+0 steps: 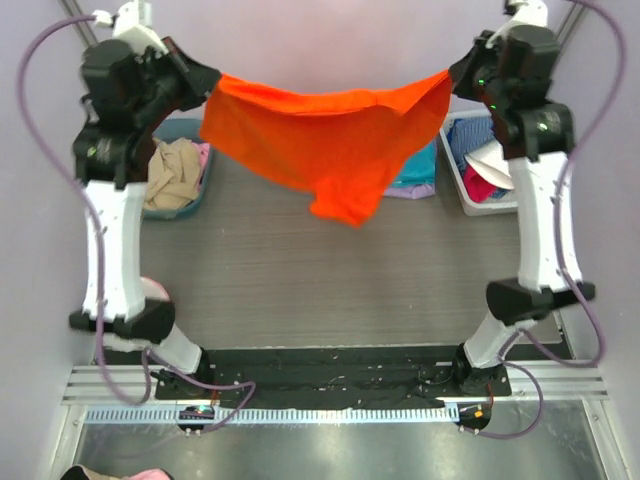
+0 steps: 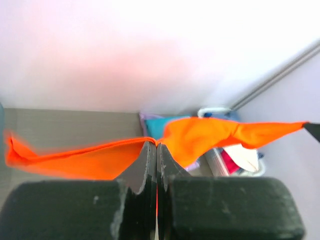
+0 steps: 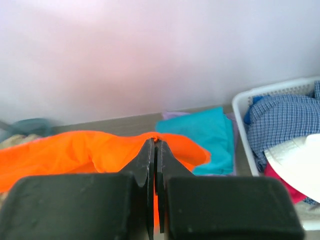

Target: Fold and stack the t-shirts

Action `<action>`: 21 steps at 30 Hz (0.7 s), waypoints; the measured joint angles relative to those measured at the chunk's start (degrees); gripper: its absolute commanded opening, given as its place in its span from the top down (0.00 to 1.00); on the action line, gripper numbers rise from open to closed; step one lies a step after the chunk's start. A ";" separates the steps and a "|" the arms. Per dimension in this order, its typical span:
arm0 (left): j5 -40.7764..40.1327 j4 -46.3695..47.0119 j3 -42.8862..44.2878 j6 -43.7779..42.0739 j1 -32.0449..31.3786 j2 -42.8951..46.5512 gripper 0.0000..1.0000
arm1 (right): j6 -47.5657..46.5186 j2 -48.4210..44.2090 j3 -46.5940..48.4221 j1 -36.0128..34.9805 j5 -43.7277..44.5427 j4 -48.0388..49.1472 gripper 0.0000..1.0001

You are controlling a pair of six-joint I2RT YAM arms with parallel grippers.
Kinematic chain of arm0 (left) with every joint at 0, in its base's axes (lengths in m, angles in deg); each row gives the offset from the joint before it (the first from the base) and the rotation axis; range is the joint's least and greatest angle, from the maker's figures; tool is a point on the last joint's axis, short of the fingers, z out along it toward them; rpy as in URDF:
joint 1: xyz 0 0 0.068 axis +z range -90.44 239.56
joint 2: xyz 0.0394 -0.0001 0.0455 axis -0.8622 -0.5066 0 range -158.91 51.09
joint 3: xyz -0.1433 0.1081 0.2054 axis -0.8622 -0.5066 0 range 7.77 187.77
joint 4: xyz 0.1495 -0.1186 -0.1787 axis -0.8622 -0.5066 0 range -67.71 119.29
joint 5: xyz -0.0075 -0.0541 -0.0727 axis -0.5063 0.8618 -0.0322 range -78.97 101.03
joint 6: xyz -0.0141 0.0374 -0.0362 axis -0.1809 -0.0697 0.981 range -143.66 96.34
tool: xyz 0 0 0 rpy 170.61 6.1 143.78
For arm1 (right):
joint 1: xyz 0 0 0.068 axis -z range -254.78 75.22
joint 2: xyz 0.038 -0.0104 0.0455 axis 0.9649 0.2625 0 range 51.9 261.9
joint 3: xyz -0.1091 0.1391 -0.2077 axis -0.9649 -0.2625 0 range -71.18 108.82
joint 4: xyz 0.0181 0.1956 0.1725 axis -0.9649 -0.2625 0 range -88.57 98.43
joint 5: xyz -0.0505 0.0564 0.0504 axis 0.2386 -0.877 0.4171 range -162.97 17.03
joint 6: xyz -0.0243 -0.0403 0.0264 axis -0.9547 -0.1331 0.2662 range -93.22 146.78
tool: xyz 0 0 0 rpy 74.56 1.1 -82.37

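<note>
While both arms are up at the far side, I see the left end effector (image 2: 152, 146) pressed tight, pinching one edge of the orange t-shirt (image 1: 330, 140), and the right end effector (image 3: 153, 143) pinching the opp. edge. It hangs stretched btwn them above the surface (image 1: 300, 290), middle sagging. The teal t-shirt (image 3: 212, 135) lies folded on the lavender t-shirt (image 1: 405, 192), far right, beside the white basket (image 3: 280, 87).

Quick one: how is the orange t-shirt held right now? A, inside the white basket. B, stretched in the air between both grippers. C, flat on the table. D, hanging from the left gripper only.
B: the orange t-shirt spans the air between the left gripper and the right gripper, each shut on an edge.
</note>
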 measured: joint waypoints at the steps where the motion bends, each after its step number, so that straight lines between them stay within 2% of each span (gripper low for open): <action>1: 0.26 1.25 -2.40 0.11 0.00 3.96 1.00 | 0.02 -4.26 -2.64 -0.24 -1.11 1.03 0.99; 8: -0.24 7.82 -40.28 0.24 0.02 42.29 1.00 | 0.46 -36.63 -26.43 -1.20 -7.91 9.29 0.99; 11: -0.79 9.27 -52.78 -0.48 0.02 51.28 1.00 | 1.46 -47.28 -38.27 -1.18 -10.19 13.20 0.99; 15: -1.53 11.17 -70.62 -0.15 0.02 53.64 1.00 | 2.67 -54.01 -58.25 -1.20 -12.31 16.90 0.99; 18: -2.25 11.39 -83.23 1.05 0.02 51.39 1.00 | 4.35 -54.23 -75.45 -1.20 -13.81 17.18 0.99; 21: -2.58 10.23 -91.80 2.62 0.07 49.62 1.00 | 6.75 -52.76 -89.68 -1.31 -15.45 13.55 0.99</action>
